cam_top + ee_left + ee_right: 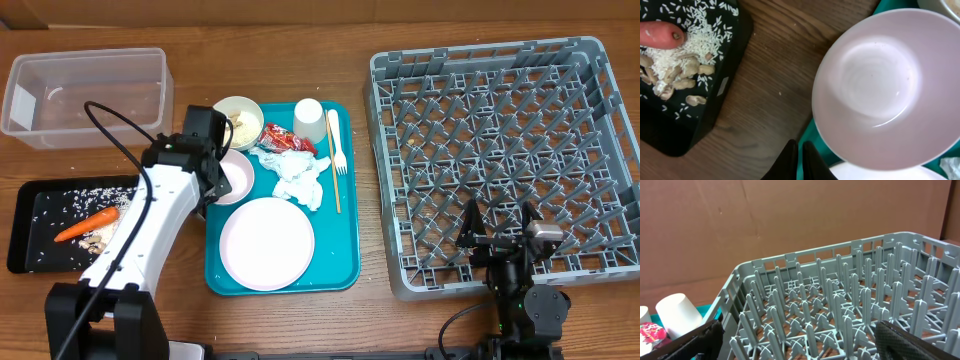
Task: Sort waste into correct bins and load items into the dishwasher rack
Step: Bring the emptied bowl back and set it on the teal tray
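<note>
At the table's ten o'clock corner, a clear plastic tub (85, 95) with rounded corners sits above a shallow black tray (25, 240) at eight o'clock. The tray's right end is hidden under the left arm's white casing. On it lie a smooth orange carrot (85, 225), scattered rice-like grains (700, 45) and pale, curled nuts (682, 82). The left gripper (799, 157) can be made out from overhead. Its wrist camera shows dark fingers pressed together over the rim of the teal tray (345, 270), at seven o'clock of a glossy, empty white bowl (885, 90). On that tray a second bowl (238, 118) holds pale bits too small to name. Beside it are a red crinkly wrapper (283, 137), crumpled white tissue (300, 180), a small white cup (309, 118) and a plastic fork (338, 140), with a flat round plate (266, 243) at six o'clock. At three o'clock stands the grey, pegged dishwasher rack (500, 140). The right gripper (497, 232) hangs spread wide at its near edge, fingertips visible in the wrist view.
</note>
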Robot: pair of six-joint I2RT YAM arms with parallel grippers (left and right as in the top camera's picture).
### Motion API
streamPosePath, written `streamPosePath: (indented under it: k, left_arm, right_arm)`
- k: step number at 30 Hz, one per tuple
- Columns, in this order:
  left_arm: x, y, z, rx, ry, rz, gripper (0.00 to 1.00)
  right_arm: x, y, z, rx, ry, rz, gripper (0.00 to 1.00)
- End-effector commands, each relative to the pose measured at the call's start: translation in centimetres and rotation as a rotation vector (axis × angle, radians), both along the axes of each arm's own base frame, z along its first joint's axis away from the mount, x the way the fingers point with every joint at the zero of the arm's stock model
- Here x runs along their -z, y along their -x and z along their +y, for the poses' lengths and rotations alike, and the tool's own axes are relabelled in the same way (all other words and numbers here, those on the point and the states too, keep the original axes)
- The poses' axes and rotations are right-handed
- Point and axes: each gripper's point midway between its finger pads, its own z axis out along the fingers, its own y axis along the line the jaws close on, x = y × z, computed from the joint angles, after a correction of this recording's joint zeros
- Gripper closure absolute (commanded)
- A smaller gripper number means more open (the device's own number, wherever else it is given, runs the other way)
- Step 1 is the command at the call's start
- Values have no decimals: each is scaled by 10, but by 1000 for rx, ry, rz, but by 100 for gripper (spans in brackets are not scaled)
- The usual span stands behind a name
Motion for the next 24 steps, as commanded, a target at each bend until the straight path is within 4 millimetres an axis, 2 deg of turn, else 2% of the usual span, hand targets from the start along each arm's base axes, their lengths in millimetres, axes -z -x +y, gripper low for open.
streamPosePath:
  k: [1,8,10,12,14,18,24]
  left_arm:
    - [8,0,-4,-17,35,4,92]
    - [17,-2,-13,-8,86,16,91]
    - [29,0,-13,-10,81,56,91]
    - [39,1,-13,-10,74,88,96]
    - [41,-1,-12,6,65,92,96]
    - [28,-13,-14,27,70,49,96]
    - [-23,-34,-19,41,92,-47,96]
  right_arm:
    - [1,0,1,-2,7,-6,0]
    - [1,0,1,-2,7,-6,0]
    - [1,0,1,-2,7,-6,0]
    - [1,0,1,-2,7,-6,0]
    - [1,0,1,-2,7,-6,0]
    - [1,0,1,-2,7,-6,0]
    - [1,0,1,-2,7,-6,0]
